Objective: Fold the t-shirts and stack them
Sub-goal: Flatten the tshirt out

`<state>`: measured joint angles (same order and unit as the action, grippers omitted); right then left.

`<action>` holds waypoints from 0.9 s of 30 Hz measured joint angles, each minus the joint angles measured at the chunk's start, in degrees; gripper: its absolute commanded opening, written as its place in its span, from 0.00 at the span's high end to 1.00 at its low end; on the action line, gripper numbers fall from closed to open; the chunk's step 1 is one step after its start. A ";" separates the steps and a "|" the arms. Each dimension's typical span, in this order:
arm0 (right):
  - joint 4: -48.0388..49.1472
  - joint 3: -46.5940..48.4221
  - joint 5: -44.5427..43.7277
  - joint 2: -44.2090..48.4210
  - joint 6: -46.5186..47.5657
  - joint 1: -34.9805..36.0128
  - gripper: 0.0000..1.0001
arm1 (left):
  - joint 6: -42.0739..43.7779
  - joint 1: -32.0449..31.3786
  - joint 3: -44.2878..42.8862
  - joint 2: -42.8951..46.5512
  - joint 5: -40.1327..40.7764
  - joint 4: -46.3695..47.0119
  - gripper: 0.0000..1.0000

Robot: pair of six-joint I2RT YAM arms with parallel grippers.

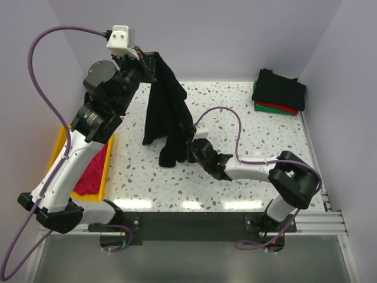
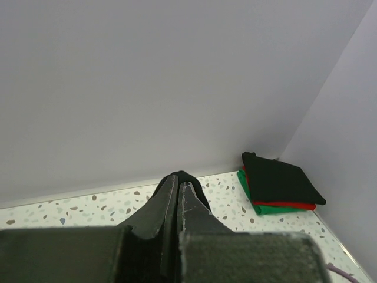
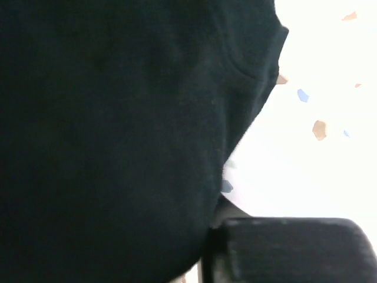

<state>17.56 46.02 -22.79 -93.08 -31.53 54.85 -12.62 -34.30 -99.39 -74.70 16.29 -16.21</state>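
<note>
**Asker:** Where is the black t-shirt (image 1: 168,112) at the moment?

**Me:** It's up in the air. My left tool (image 1: 152,63) is raised high near the back wall (image 1: 206,35) and pinched shut on one edge of it. My left wrist camera shows the two fingers pressed together with a fold of black cloth poking out at their tips. From there the shirt hangs down in a long, bunched drape over the counter (image 1: 265,159).

**Asker:** And your right tool?

**Me:** My right tool (image 1: 190,153) sits low, right at the bottom end of the hanging shirt. Black cloth fills most of my right wrist view, with one finger (image 3: 288,247) just visible in the lower corner. I cannot tell whether that tool has closed on the cloth or only touches it.

**Asker:** Where are the other shirts?

**Me:** There's a folded stack (image 1: 280,91) in the far right corner of the counter, black on top, then red, then green. It lies well apart from both tools. A magenta t-shirt (image 1: 91,171) lies crumpled in the yellow tray (image 1: 59,141) at the left edge, beside my left arm.
</note>
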 measured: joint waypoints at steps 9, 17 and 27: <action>-16.94 3.87 -7.28 23.89 5.18 -0.04 1.00 | 2.34 0.00 4.55 8.85 4.81 -0.15 1.00; -37.59 22.99 -7.15 39.69 13.38 -0.04 1.00 | 5.38 -0.02 7.39 20.28 11.58 1.97 1.00; -48.02 37.77 -7.08 35.85 18.38 -0.31 0.99 | 9.22 0.24 -2.19 9.22 13.60 10.69 1.00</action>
<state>-30.46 83.79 -29.87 -57.23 -13.15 54.54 -3.40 -34.06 -101.58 -65.47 29.89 -5.52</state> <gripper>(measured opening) 0.018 0.021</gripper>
